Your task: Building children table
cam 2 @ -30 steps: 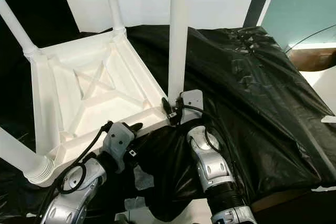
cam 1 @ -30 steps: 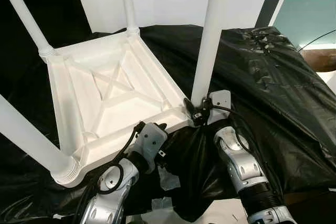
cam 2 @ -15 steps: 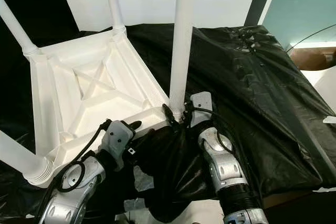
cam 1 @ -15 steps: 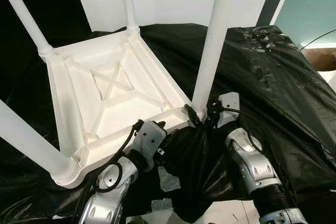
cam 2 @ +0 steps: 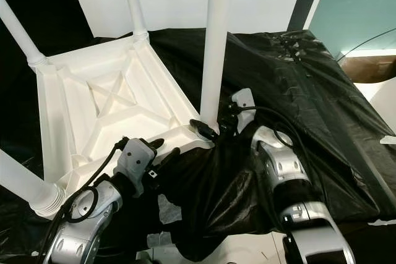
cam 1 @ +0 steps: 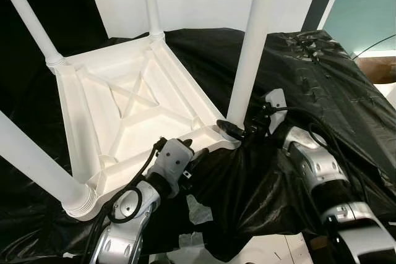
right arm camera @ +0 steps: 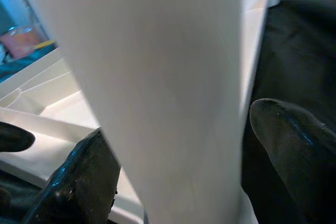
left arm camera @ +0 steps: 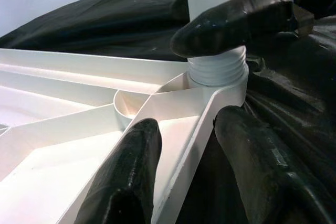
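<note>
A white plastic children's table (cam 1: 86,122) lies upside down on a black sheet, its four legs pointing up. The near right leg (cam 1: 250,47) stands in the corner socket, and its threaded base (left arm camera: 218,69) shows just above the socket. My right gripper (cam 1: 238,129) is open around this leg at its base, one finger (right arm camera: 79,182) on each side of it. My left gripper (cam 1: 189,151) is open astride the table's near rim (left arm camera: 184,129) close to that corner, one finger inside the rim and one outside.
Three other legs (cam 1: 151,4) (cam 1: 28,17) (cam 1: 37,168) rise around the tabletop. The crinkled black sheet (cam 1: 309,78) covers the surface to the right. White scraps (cam 1: 198,208) lie near my left arm. A white wall stands behind.
My right wrist and forearm have swung out to the right around the base of the leg with the fingers open around it. The left gripper has stayed on the rim.
</note>
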Available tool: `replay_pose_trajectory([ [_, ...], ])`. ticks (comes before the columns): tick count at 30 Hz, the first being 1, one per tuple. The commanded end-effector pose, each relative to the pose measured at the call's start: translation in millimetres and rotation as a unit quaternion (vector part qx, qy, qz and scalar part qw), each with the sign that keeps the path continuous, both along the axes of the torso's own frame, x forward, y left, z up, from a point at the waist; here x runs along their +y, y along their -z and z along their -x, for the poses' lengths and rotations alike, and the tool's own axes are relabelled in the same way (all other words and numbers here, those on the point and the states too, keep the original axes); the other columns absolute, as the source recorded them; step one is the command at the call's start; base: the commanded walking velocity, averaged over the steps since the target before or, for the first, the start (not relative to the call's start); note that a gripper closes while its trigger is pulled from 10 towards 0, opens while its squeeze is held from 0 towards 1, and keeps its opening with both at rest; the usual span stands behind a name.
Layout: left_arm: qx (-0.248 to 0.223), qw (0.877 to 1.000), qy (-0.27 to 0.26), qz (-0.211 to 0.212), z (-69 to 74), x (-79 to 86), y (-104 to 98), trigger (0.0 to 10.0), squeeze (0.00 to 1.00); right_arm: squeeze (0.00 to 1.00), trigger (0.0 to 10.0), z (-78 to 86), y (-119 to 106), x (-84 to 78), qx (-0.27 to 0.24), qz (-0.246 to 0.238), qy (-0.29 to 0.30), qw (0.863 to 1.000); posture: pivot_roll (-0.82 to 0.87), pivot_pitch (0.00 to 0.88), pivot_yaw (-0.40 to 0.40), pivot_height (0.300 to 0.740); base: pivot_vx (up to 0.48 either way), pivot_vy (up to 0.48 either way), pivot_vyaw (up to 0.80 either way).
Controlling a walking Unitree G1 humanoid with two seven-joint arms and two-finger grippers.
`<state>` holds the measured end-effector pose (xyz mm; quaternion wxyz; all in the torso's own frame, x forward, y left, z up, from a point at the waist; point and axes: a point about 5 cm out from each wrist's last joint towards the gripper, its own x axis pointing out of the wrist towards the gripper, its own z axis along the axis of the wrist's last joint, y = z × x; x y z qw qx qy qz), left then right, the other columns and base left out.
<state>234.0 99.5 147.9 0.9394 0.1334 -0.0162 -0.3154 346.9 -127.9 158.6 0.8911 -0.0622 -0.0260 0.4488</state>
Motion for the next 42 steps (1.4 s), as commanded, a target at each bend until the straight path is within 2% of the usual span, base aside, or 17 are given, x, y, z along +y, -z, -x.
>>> replay_pose_trajectory([
  [1,-0.003,1.0,-0.029,-0.006,-1.6,3.1,2.6,10.0,0.0,0.0,10.0,-0.1,4.7,2.0,0.008,0.022,-0.021,1.0,0.12,0.023,-0.011,0.74,0.0,0.0,0.0],
  [5,-0.004,1.0,-0.029,-0.008,-1.9,2.7,2.2,10.0,0.0,0.0,10.0,-3.4,5.4,11.0,0.013,0.044,-0.065,0.997,0.12,0.02,-0.013,0.74,0.0,0.0,0.0],
  [6,-0.005,1.0,-0.029,-0.008,-1.9,2.4,2.1,10.0,0.0,0.0,8.1,-4.3,5.4,12.2,0.014,0.047,-0.078,0.996,0.13,0.016,-0.015,0.74,0.0,0.0,0.0],
  [7,-0.005,1.0,-0.029,-0.008,-1.5,2.1,2.2,10.0,0.0,0.0,0.0,-4.6,5.4,12.7,0.013,0.052,-0.088,0.995,0.13,0.016,-0.015,0.74,0.0,0.0,0.0],
  [10,-0.004,1.0,-0.029,-0.007,-1.1,1.7,2.5,10.0,0.0,0.0,0.0,-5.2,6.4,11.9,0.014,0.06,-0.099,0.993,0.13,0.016,-0.018,0.74,0.0,0.0,0.0],
  [16,-0.002,1.0,-0.029,-0.006,-0.6,1.0,3.2,10.0,0.0,0.0,0.0,-8.0,8.3,8.2,0.023,0.058,-0.078,0.995,0.13,0.016,-0.02,0.74,0.0,0.0,0.0],
  [17,-0.002,1.0,-0.029,-0.006,-0.5,0.8,3.3,10.0,0.0,0.0,2.6,-9.4,9.9,8.0,0.024,0.062,-0.063,0.996,0.13,0.019,-0.025,0.74,0.0,0.0,0.0],
  [18,-0.002,1.0,-0.029,-0.006,-0.5,0.8,3.3,10.0,0.0,0.0,2.6,-9.4,9.9,8.0,0.024,0.062,-0.063,0.996,0.13,0.019,-0.025,0.74,0.0,0.0,0.0],
  [19,-0.002,1.0,-0.029,-0.005,-0.3,0.3,3.4,10.0,0.0,0.0,10.0,-10.0,12.2,8.4,0.022,0.066,-0.043,0.997,0.13,0.021,-0.027,0.74,0.0,0.0,0.0],
  [20,-0.002,1.0,-0.029,-0.005,-0.3,0.3,3.4,10.0,0.0,0.0,10.0,-10.0,12.2,8.4,0.022,0.066,-0.043,0.997,0.13,0.021,-0.027,0.74,0.0,0.0,0.0],
  [22,-0.002,1.0,-0.028,-0.002,0.1,-0.8,3.6,10.0,0.0,0.0,10.0,-10.7,16.4,9.8,0.019,0.067,-0.008,0.998,0.12,0.023,-0.027,0.74,0.0,0.0,0.0],
  [30,0.001,1.0,-0.025,0.001,1.0,-3.7,4.7,10.0,0.0,0.0,10.0,-5.2,22.3,15.0,0.012,0.043,0.039,0.998,0.11,0.031,-0.025,0.74,0.0,0.0,0.0],
  [31,0.003,1.0,-0.023,0.002,1.2,-4.2,5.0,10.0,0.0,0.0,10.0,-1.1,26.2,17.9,0.011,0.034,0.069,0.997,0.11,0.036,-0.025,0.74,0.0,0.0,0.0],
  [33,0.003,1.0,-0.023,0.002,1.2,-4.2,5.0,10.0,0.0,0.0,10.0,-1.1,26.2,17.9,0.011,0.034,0.069,0.997,0.11,0.036,-0.025,0.74,0.0,0.0,0.0],
  [36,0.006,1.0,-0.022,0.004,2.1,-4.5,6.0,10.0,0.0,0.0,10.0,6.3,39.2,21.9,0.031,0.019,0.166,0.985,0.1,0.044,-0.027,0.74,0.0,0.0,0.0],
  [42,0.008,1.0,-0.022,0.006,2.5,-5.3,6.9,10.0,0.0,0.0,10.0,9.9,45.1,25.5,0.043,0.001,0.212,0.976,0.1,0.047,-0.027,0.74,0.0,0.0,0.0],
])
